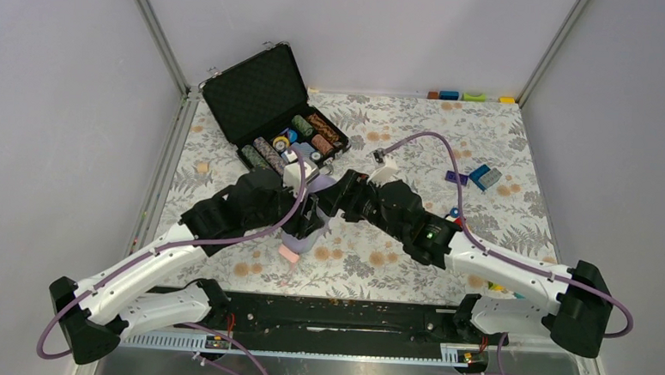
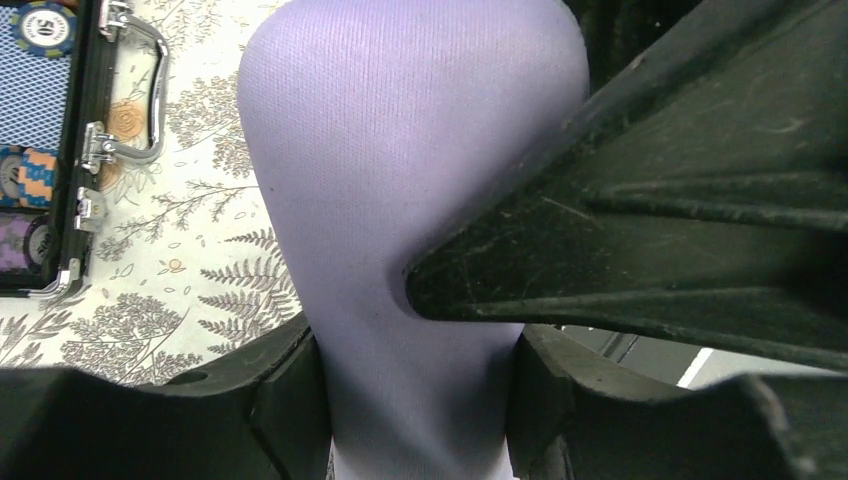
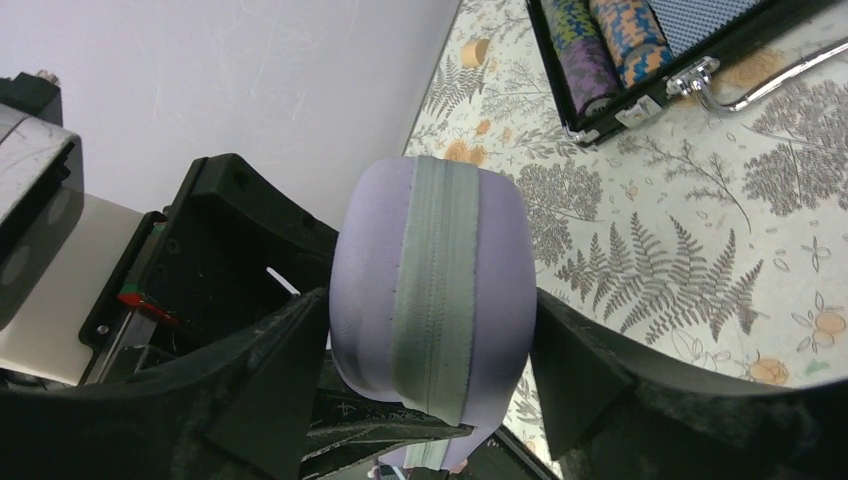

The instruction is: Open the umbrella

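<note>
Lilac fine-ribbed sleeve (image 2: 400,150) is clamped in the left gripper (image 2: 415,400). Right gripper (image 3: 428,320) sits wide around its grey-green stitched strip (image 3: 435,250), can't tell if it's gripping. Chip (image 2: 45,22) reads "50".

bright, even light; soft shadows; near wrist-view edges seem blurred.

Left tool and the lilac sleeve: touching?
Touching. In the left wrist view the sleeve sits pinched in the left tool, with both fingers pressed against its sides and no gap.
</note>
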